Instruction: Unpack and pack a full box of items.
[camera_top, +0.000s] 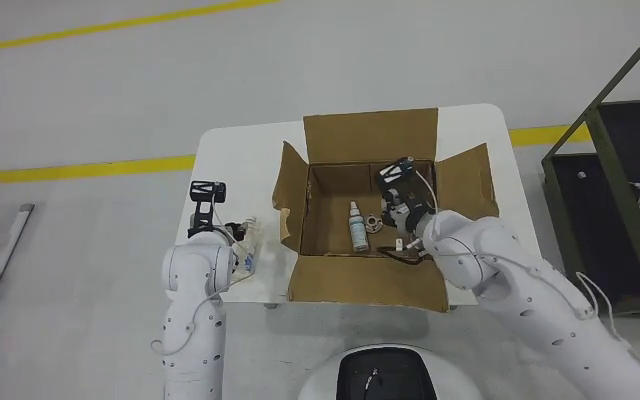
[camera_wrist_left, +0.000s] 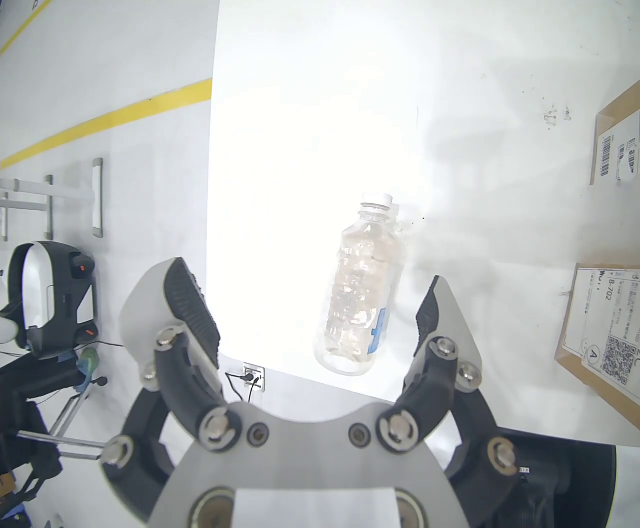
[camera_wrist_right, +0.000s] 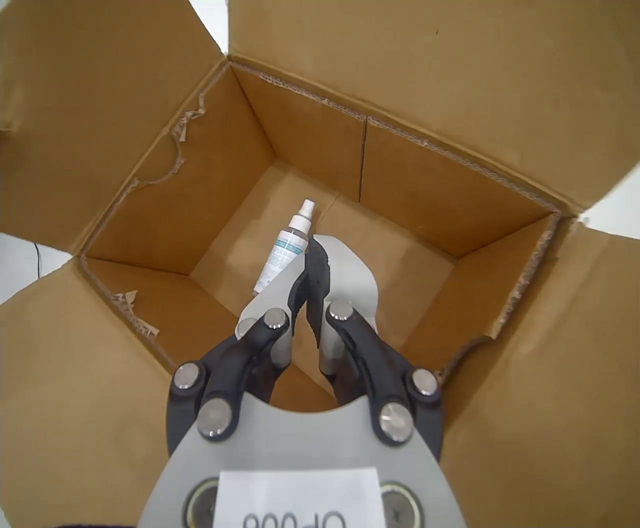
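Just beyond the right gripper (camera_wrist_right: 308, 254), jaws pressed together, a spray bottle (camera_wrist_right: 284, 248) lies flat in the cardboard box (camera_wrist_right: 415, 190); descending unopened could shove it aside.

Grey floor (camera_top: 100, 80), yellow lines (camera_top: 90, 168); white table (camera_top: 240, 150); dark metal rack (camera_top: 585, 195) at right edge.

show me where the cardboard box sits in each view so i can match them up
Top view: the cardboard box stands open on the table, flaps spread.
Left wrist view: its labelled flaps at the frame's edge, beyond the water bottle.
Right wrist view: its inside wall below the right gripper, with the spray bottle on its floor.
Shared landmark: the white table.
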